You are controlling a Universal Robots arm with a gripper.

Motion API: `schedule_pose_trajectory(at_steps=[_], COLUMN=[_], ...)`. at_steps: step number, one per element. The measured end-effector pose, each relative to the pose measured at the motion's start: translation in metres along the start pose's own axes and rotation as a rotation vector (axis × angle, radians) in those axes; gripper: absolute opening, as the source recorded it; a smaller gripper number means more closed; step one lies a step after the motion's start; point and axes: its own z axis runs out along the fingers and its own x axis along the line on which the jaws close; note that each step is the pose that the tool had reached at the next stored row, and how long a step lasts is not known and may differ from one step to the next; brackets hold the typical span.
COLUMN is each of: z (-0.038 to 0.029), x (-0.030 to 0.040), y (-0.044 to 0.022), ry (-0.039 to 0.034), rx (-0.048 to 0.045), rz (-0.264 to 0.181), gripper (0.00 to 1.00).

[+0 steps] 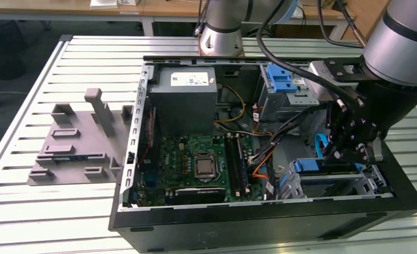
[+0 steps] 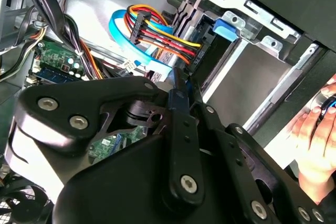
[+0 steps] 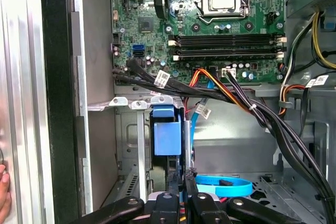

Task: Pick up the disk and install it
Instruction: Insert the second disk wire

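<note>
Robot arm: it reaches down into the open computer case (image 1: 265, 225) on the exterior view's right
Gripper: its tip (image 1: 341, 156) is low inside the case, right by the drive slot; it is also seen in the first wrist view (image 3: 187, 176) and the second wrist view (image 2: 178, 86)
Fingers: the two black fingers (image 3: 195, 184) are pressed close together, almost touching; I cannot tell if something thin is pinched between them
Disk: it sits on its edge in the drive slot in the corner of the case, with its blue plastic end (image 3: 168, 136) facing out, just beside the gripper tip; in the exterior view the blue end (image 1: 314, 165) shows just beside the gripper
Light blue flat cable: it curls near the fingers (image 3: 227, 184) and bends over the coloured wires (image 2: 122, 27)
Coloured wires: red, yellow and orange, plugged in near the slot (image 2: 163, 35)
Green board: it lies flat in the middle of the case (image 1: 194, 159)
Big grey box: it is at the far end of the case, with a small white sticker (image 1: 183, 98)
Silver cage: it has a blue latch (image 1: 282, 79) and is close to the gripper
Grey holder: it lies on the table, outside the case (image 1: 74, 143)
Table: it is made of long silver slats (image 1: 25, 211)
Person's hand: it is outside the case wall (image 2: 315, 140)
</note>
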Motion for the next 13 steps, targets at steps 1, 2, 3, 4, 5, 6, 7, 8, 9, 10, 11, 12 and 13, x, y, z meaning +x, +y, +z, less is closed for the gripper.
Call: schedule_pose_trajectory(at_steps=[1, 2, 3, 4, 5, 6, 7, 8, 9, 10, 11, 12, 13], z=[0.0003, 0.0005, 0.0007, 0.001, 0.0012, 0.0015, 0.0017, 0.0019, 0.0021, 0.0021, 0.0021, 0.0021, 0.0022], x=[0.0001, 0.0002, 0.0002, 0.0002, 0.0003, 0.0002, 0.0002, 0.0003, 0.0002, 0.0002, 0.0002, 0.0002, 0.0002], y=[0.0, 0.0, 0.0, 0.0, 0.0, 0.0001, 0.0001, 0.0001, 0.0001, 0.0001, 0.0001, 0.0001, 0.0001], ry=[0.0002, 0.0002, 0.0003, 0.0002, 0.0001, 0.0001, 0.0001, 0.0001, 0.0001, 0.0001, 0.0001, 0.0001, 0.0], rx=[0.0, -0.0001, -0.0001, -0.0001, 0.0, -0.0001, -0.0001, -0.0001, 0.0, -0.0001, -0.0001, 0.0, -0.0001], rz=[0.0, 0.0, 0.0, 0.0, 0.0, 0.0, 0.0, 0.0, 0.0, 0.0, 0.0, 0.0, 0.0], gripper=[0.16, 0.16, 0.16, 0.16, 0.16, 0.16, 0.16, 0.16, 0.16, 0.16, 0.16, 0.16, 0.16])
